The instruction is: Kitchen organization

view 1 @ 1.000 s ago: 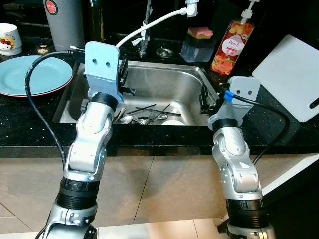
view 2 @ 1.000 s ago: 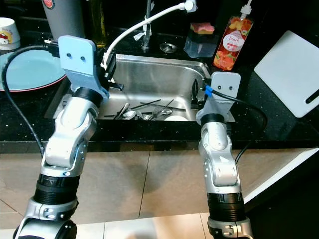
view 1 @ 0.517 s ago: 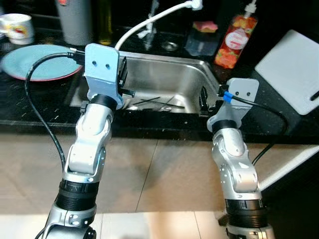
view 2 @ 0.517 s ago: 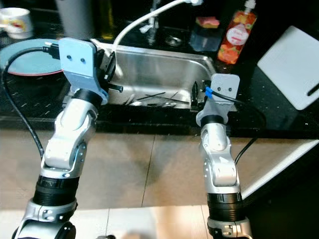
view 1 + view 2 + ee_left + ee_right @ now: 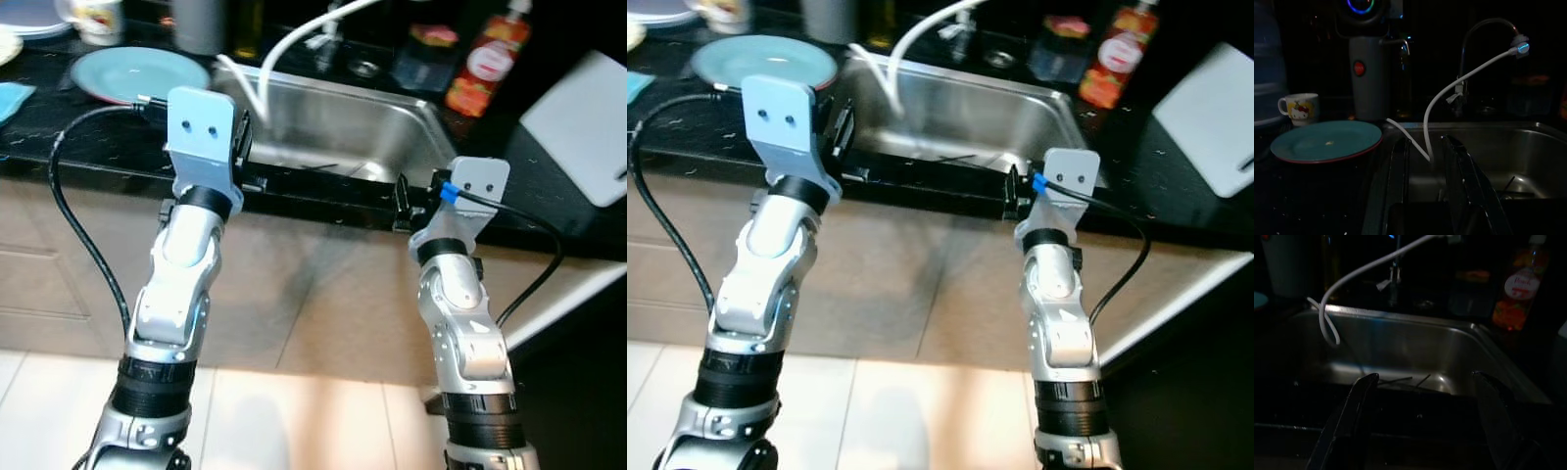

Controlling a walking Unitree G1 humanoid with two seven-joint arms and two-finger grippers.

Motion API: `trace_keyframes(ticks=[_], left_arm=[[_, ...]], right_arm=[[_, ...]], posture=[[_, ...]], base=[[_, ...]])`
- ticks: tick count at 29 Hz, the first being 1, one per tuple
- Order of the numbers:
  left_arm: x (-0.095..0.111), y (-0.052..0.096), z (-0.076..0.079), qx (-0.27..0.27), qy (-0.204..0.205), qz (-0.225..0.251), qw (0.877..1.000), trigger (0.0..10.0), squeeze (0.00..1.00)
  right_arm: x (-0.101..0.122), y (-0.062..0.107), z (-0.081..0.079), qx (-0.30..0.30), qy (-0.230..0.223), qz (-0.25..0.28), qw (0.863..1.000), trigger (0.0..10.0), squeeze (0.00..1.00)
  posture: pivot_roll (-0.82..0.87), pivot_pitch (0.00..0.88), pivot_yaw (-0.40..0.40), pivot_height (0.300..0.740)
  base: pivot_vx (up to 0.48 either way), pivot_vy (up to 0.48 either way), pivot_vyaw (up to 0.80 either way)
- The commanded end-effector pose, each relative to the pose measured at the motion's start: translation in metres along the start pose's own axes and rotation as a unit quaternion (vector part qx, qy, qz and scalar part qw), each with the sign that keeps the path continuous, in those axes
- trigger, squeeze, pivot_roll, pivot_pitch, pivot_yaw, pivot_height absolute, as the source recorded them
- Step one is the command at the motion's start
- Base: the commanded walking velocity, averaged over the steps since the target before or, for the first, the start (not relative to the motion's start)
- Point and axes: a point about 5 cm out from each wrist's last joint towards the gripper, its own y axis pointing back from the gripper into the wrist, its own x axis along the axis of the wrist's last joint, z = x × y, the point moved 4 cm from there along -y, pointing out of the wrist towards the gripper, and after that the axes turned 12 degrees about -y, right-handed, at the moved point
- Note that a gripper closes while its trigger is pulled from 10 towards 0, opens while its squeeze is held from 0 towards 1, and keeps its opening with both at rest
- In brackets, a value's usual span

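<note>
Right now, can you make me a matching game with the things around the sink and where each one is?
Things:
1. teal plate
2. white cutting board
3. white hose
4. red soap bottle

Places:
A. on the counter to the right of the sink
B. hanging from the tap down into the sink
C. on the counter to the left of the sink
D. standing behind the sink's back right corner

Pairs: 1-C, 2-A, 3-B, 4-D
</note>
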Motion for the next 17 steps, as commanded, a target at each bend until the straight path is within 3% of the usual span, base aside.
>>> trace_keyframes(ticks=[1, 11, 17], left_arm=[[0.002, 0.0, 0.01, -0.018, 0.0, -0.001, 1.0, 10.0, 0.0], [-0.007, 0.005, 0.016, -0.032, -0.007, -0.02, 0.999, 10.0, 0.0], [-0.024, 0.024, 0.024, -0.054, -0.046, -0.045, 0.996, 10.0, 0.0]], right_arm=[[0.001, 0.0, 0.01, -0.016, 0.003, 0.001, 1.0, 10.0, 0.0], [-0.001, 0.001, 0.01, -0.017, 0.002, -0.001, 1.0, 10.0, 0.0], [-0.01, 0.005, 0.017, -0.02, 0.015, -0.014, 1.0, 10.0, 0.0]], posture=[[0.2, 0.022, -0.129, 0.74], [0.2, 0.023, -0.124, 0.74], [0.2, 0.024, -0.121, 0.74]], base=[[0.0, 0.0, 0.0], [0.0, 0.0, 0.0], [0.0, 0.0, 0.0]])
